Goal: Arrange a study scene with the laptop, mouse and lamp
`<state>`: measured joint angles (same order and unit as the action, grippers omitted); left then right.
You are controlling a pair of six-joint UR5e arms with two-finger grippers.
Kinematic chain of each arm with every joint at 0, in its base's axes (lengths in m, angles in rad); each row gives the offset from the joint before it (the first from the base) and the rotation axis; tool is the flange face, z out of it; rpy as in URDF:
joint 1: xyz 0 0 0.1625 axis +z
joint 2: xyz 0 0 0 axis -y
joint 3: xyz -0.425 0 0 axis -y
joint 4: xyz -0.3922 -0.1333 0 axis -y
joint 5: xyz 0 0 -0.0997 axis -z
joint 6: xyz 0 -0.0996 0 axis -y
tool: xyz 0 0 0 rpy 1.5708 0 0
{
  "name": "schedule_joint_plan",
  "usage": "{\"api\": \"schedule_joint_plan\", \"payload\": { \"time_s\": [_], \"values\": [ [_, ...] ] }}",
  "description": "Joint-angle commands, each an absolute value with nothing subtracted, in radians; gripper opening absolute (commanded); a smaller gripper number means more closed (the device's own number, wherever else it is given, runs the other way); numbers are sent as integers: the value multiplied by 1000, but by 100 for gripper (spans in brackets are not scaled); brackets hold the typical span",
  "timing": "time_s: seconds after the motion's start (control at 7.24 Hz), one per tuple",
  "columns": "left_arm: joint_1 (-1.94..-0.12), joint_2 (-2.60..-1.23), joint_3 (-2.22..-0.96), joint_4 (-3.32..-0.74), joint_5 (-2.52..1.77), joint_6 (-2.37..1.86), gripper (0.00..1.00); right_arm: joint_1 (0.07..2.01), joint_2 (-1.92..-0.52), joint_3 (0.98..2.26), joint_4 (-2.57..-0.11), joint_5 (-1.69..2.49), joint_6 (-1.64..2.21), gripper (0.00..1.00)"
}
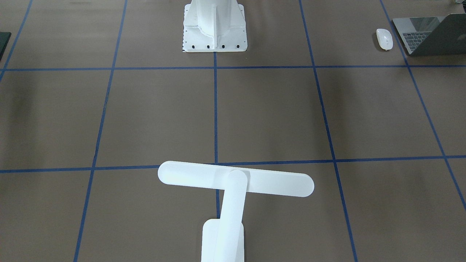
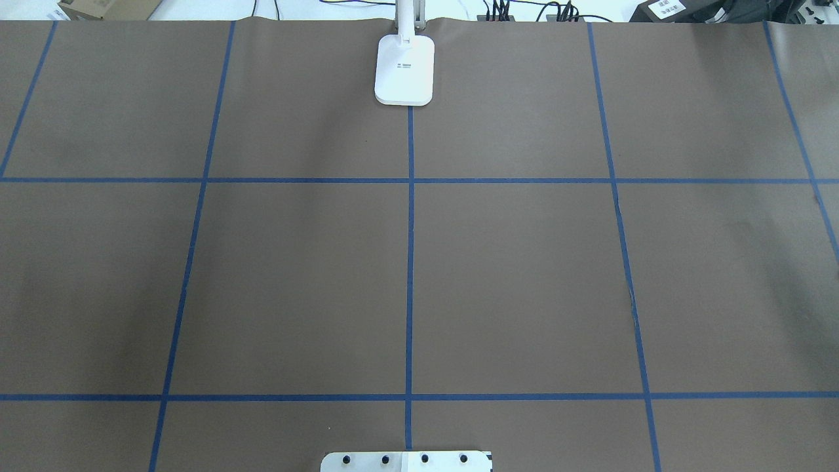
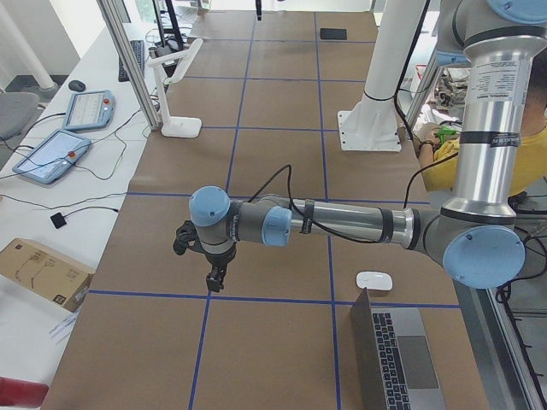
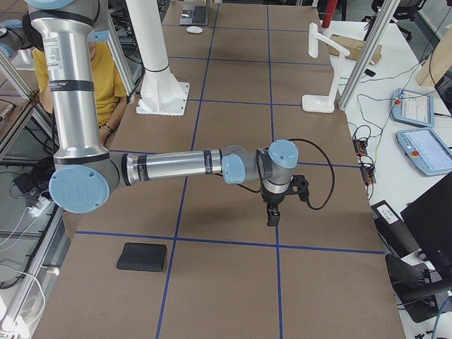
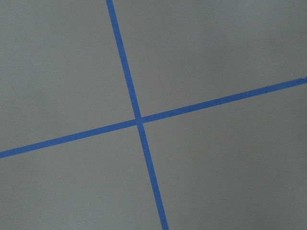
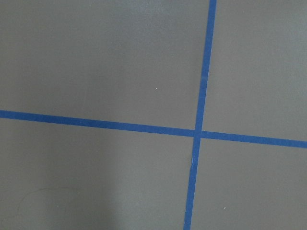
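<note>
The laptop [image 1: 433,34] stands open at the table's near corner on my left side, with the white mouse [image 1: 384,39] just beside it. At the far edge's middle stands the white lamp [image 1: 235,182] on its base [image 2: 404,69]. My left gripper [image 3: 214,284] hangs over bare paper, well away from the laptop [image 3: 402,350] and mouse [image 3: 373,280]. Over bare paper on the other side hangs my right gripper [image 4: 272,217]. I cannot tell whether either is open or shut. Both wrist views show only brown paper and crossed blue tape.
The white ribbed pedestal [image 1: 214,25] is bolted at the robot's side of the table. A thin black pad [image 4: 142,256] lies near my right corner. A person in a yellow shirt [image 4: 42,63] sits behind the robot. Tablets and cables lie on the side bench [image 3: 64,141].
</note>
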<state>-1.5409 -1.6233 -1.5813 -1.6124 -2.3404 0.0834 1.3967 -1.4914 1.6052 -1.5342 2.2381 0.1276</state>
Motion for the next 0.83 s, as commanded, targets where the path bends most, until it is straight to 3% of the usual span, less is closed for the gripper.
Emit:
{"api": "schedule_joint_plan", "payload": {
  "time_s": [0.0, 0.69],
  "values": [
    [-1584, -1708, -1488, -1653, -2251, 72, 100, 1397, -1491, 1605, -1529, 2238, 129, 100],
    [-1687, -1642, -1488, -1555, -2250, 22, 100, 1397, -1493, 1605, -1528, 2238, 129, 100]
  ]
}}
